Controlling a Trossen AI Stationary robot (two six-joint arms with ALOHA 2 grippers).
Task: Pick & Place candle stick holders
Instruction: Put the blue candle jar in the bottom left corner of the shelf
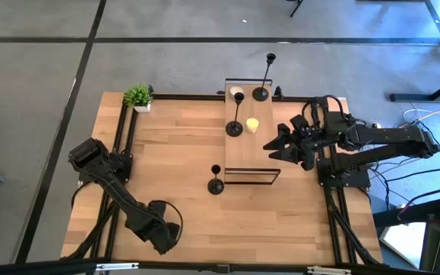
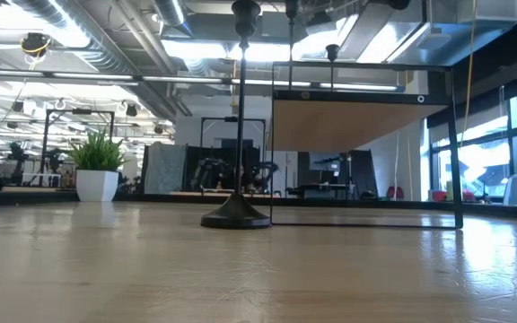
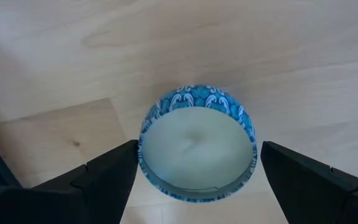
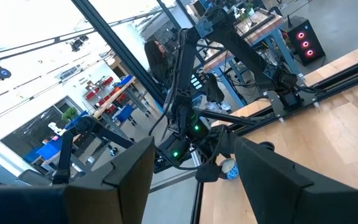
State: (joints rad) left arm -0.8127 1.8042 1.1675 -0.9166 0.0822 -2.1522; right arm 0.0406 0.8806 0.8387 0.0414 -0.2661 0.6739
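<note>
Three black candle stick holders show in the high view. One (image 1: 215, 184) stands by its round base on the table at the shelf's near left corner, also in the low view (image 2: 238, 213). One (image 1: 235, 127) stands mid-shelf and a tall one (image 1: 262, 92) at the shelf's far end. My right gripper (image 1: 272, 145) is open and empty beside the shelf's right edge; its wrist view (image 4: 194, 180) looks across the table. My left gripper (image 1: 163, 231) is open near the table's near edge, its fingers on either side of a round blue-patterned candle tin (image 3: 197, 149).
The raised wooden shelf (image 1: 262, 156) on a black wire frame (image 2: 366, 220) stands mid-table. It carries a white candle (image 1: 237, 92) and a yellow candle (image 1: 252, 124). A small green potted plant (image 1: 137, 96) stands at the far left corner. Bare wood lies left of the shelf.
</note>
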